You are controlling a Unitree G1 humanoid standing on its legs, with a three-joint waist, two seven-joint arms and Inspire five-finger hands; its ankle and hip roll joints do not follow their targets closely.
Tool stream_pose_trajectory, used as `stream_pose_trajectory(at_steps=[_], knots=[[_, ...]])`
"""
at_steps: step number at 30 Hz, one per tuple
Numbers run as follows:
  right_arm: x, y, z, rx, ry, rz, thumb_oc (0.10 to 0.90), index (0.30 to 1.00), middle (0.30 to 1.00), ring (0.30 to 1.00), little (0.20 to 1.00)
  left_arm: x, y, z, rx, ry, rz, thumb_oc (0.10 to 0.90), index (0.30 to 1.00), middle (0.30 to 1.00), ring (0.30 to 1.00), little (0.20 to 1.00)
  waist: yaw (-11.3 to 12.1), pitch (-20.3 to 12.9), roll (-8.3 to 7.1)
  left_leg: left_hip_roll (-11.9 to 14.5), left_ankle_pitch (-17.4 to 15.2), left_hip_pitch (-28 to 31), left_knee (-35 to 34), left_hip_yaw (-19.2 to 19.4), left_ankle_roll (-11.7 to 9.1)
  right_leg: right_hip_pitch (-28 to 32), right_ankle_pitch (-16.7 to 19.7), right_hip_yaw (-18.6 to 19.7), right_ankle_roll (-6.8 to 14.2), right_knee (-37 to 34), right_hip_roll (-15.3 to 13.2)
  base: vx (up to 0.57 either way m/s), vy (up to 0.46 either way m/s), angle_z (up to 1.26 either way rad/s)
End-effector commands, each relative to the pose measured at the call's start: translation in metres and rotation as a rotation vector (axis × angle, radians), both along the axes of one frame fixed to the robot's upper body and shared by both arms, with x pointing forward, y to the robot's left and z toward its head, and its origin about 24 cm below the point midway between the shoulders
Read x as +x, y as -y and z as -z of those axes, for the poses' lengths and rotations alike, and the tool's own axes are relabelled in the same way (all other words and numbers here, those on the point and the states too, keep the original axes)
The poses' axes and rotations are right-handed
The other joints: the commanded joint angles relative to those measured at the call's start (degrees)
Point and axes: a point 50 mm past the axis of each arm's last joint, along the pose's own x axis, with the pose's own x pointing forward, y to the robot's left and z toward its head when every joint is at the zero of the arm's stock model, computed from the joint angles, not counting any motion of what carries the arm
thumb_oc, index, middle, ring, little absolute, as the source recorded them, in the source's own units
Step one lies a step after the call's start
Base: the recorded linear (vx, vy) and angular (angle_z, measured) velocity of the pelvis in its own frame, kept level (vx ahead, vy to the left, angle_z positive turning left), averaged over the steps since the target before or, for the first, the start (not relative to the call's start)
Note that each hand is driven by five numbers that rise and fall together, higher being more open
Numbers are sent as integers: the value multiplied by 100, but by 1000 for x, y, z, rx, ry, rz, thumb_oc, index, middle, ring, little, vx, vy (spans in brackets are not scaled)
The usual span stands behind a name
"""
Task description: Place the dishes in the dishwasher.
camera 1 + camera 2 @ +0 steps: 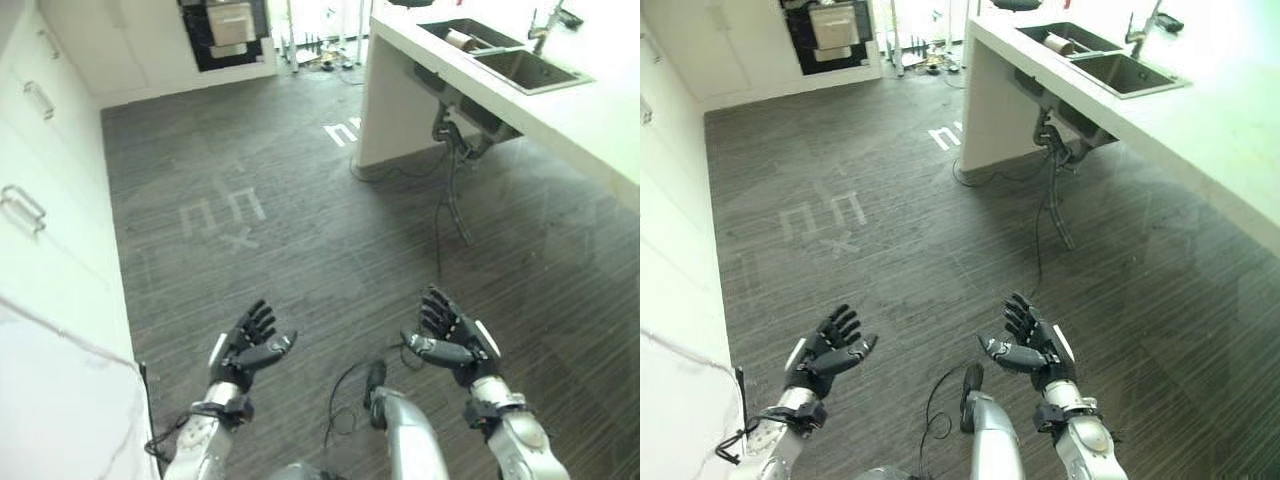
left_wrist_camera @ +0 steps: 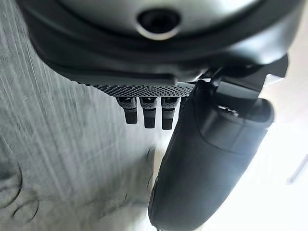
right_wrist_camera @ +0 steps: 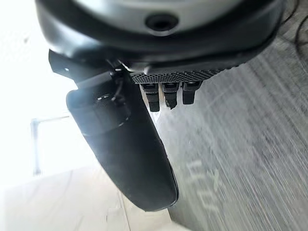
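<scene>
Left eye view: left hand (image 1: 247, 347) and right hand (image 1: 456, 341) hovering side by side above the dark plank floor (image 1: 300, 210), palms facing each other, fingers spread and relaxed, holding nothing. Far ahead of the right hand, a white counter (image 1: 560, 110) carrying a double sink (image 1: 505, 55); a cylindrical item (image 1: 462, 40) resting in the farther basin, type not discernible. White cabinets (image 1: 40, 200) running beside the left hand.

Right eye view: showing an open dark appliance (image 1: 830, 30) far beyond the left hand.

Left wrist view: fingers (image 2: 149, 111) extending straight over the floor, grasping nothing.

Right wrist view: fingers (image 3: 169, 98) extending straight, thumb apart, empty.
</scene>
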Motion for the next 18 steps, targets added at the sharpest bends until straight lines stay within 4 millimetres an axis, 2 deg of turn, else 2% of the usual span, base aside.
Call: stream_pose_trajectory(at_steps=[1, 3, 4, 6, 7, 8, 9, 10, 11, 12, 13, 14, 16, 17, 18], knots=[[27, 4, -68, 1, 390, 24, 800, 900, 900, 900, 900, 31, -6, -76, 67, 376, 55, 800, 900, 900, 900, 900, 82, -320, -133, 401, 153, -437, -88, -370, -170, 1240, 451, 246, 876, -562, -104, 440, -258, -6], [32, 3, -73, -12, 402, 30, 800, 900, 900, 900, 900, 32, -7, -78, 53, 378, 52, 800, 900, 900, 900, 900, 127, -432, -112, 484, 187, -288, -88, -264, -189, 1450, 269, 78, 762, -562, -52, 473, -267, -7], [38, 2, -77, -22, 408, 28, 800, 900, 900, 900, 900, 33, -3, -81, 26, 377, 51, 800, 900, 900, 900, 900, 199, -583, -93, 497, 208, -127, -88, -190, -282, 1655, 104, -134, 591, -562, -24, 538, -268, -52], [45, 0, -81, -37, 413, -4, 800, 900, 900, 900, 900, 35, 3, -83, 0, 396, 55, 800, 900, 900, 900, 900, 303, -727, -79, 475, 1146, 341, -88, -215, -579, 1864, -184, -279, 288, -562, 48, 614, -311, -65], [46, 0, -87, -68, 428, -36, 800, 900, 900, 900, 900, 33, 6, -87, -15, 419, 58, 800, 900, 900, 900, 900, 350, -734, -90, 769, 1975, -84, 979, -150, -977, 2070, -439, -293, 24, -562, 85, 451, -248, -57], [46, 0, -88, -77, 434, -49, 800, 900, 900, 900, 900, 32, 8, -88, -22, 427, 56, 800, 900, 900, 900, 900, 359, -714, -100, 908, 2121, -361, 1475, -162, -1078, 2141, -514, -274, -51, -562, 82, 355, -193, -53], [46, 0, -90, -86, 439, -58, 800, 900, 900, 900, 900, 31, 8, -88, -31, 432, 55, 800, 900, 900, 900, 900, 360, -699, -87, 986, 2185, -532, 1688, -187, -1127, 2180, -552, -264, -89, -562, 90, 245, -110, -41], [46, 1, -92, -108, 452, -69, 800, 900, 900, 900, 900, 32, 10, -89, -47, 444, 53, 800, 900, 900, 900, 900, 394, -581, -127, 1134, 2128, -1115, 2148, -242, -1103, 2344, -612, -172, -86, -562, 33, 216, -51, -29], [47, 0, -94, -115, 458, -79, 800, 900, 900, 900, 900, 32, 10, -90, -53, 450, 47, 800, 900, 900, 900, 900, 403, -544, -102, 1112, 2010, -1238, 2005, -246, -1037, 2396, -640, -118, -59, -562, 48, 244, 13, -38], [48, -2, -96, -118, 464, -110, 800, 900, 900, 900, 900, 30, 8, -90, -56, 456, 35, 800, 900, 900, 900, 900, 422, -493, -66, 1010, 1891, -1211, 1508, -161, -940, 2458, -684, 33, -3, -562, 95, 311, 144, -83], [50, -8, -100, -118, 476, -171, 800, 900, 900, 900, 900, 25, 5, -88, -56, 456, 20, 800, 900, 900, 900, 900, 417, -464, -3, 843, 1799, -1026, 405, 145, -803, 2510, -753, 329, 103, -562, 219, 370, 214, -92], [50, -11, -101, -124, 480, -200, 800, 900, 900, 900, 900, 24, 4, -86, -50, 444, 13, 800, 900, 900, 900, 900, 413, -478, 98, 818, 1755, -1089, -88, 268, -781, 2522, -770, 490, 157, -562, 360, 340, 235, -126], [47, -12, -101, -130, 476, -231, 800, 900, 900, 900, 900, 21, 0, -81, -62, 426, -10, 800, 900, 900, 900, 900, 381, -502, 326, 1035, 1384, -1621, -88, 85, -821, 2600, -860, 645, 227, -562, 638, 222, 159, -90], [47, -11, -102, -130, 476, -231, 800, 900, 900, 900, 900, 21, 0, -81, -63, 426, -10, 800, 900, 900, 900, 900, 387, -526, 334, 1044, 1403, -1657, -88, 89, -817, 2561, -837, 648, 219, -562, 646, 313, 144, -57], [43, -11, -101, -135, 471, -247, 800, 900, 900, 900, 900, 18, -2, -77, -79, 407, -37, 800, 900, 900, 900, 900, 432, -550, 416, 1161, 1396, -2068, -88, -292, -874, 2695, -1000, 832, 232, -562, 828, 340, 140, -49]])
